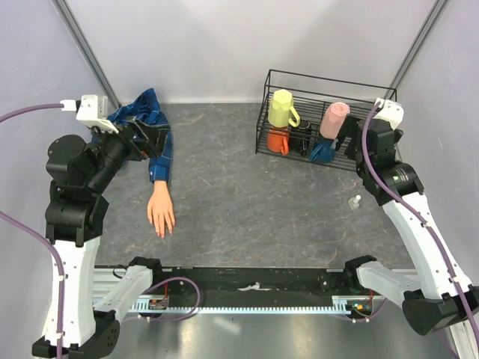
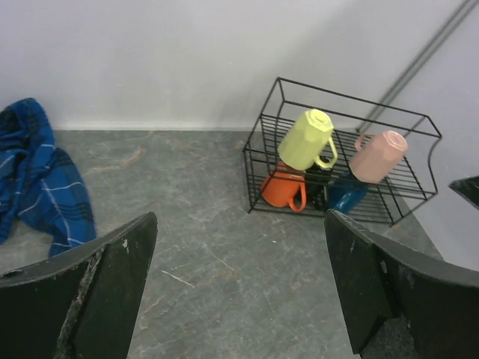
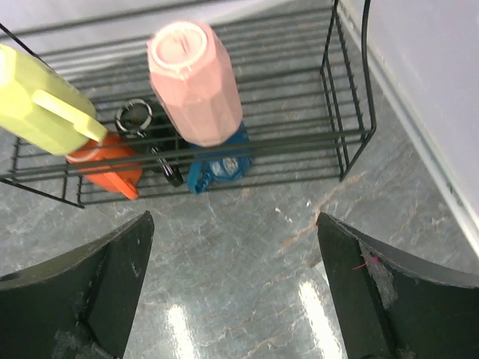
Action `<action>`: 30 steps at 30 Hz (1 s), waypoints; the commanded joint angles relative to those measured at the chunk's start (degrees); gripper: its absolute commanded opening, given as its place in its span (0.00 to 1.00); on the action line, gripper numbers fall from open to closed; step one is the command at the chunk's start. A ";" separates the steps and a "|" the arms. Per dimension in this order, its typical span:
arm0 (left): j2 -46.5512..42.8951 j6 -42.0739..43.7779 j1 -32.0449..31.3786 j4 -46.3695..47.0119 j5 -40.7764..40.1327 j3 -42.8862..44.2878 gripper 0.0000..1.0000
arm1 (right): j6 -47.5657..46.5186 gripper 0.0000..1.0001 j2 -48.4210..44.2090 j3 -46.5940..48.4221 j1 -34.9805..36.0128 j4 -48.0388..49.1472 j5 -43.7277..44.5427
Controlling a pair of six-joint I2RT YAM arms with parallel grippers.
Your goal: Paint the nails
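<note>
The pale peach mannequin hand [image 1: 160, 211] lies palm down on the grey table at the left, fingers toward the near edge. Its nails [image 1: 162, 232] are too small to make out. It sticks out of a blue plaid sleeve [image 1: 160, 159], which also shows in the left wrist view [image 2: 41, 183]. My left gripper [image 1: 152, 137] hovers over the sleeve, open and empty [image 2: 239, 224]. My right gripper [image 1: 346, 140] is open and empty [image 3: 233, 221], held in front of the wire rack. A small white-capped bottle [image 1: 356, 202] stands on the table below the right gripper.
A black wire rack [image 1: 271, 97] stands at the back right with a yellow mug [image 1: 282, 108], a pink cup [image 1: 334, 118], an orange mug [image 1: 278, 140] and a blue item [image 1: 322, 152]. Pale walls enclose the table on three sides.
</note>
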 commanded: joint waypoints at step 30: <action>1.66 -7.44 -22.65 4.31 11.83 -18.80 0.88 | 9.53 0.62 10.21 -31.40 -21.48 14.47 -12.77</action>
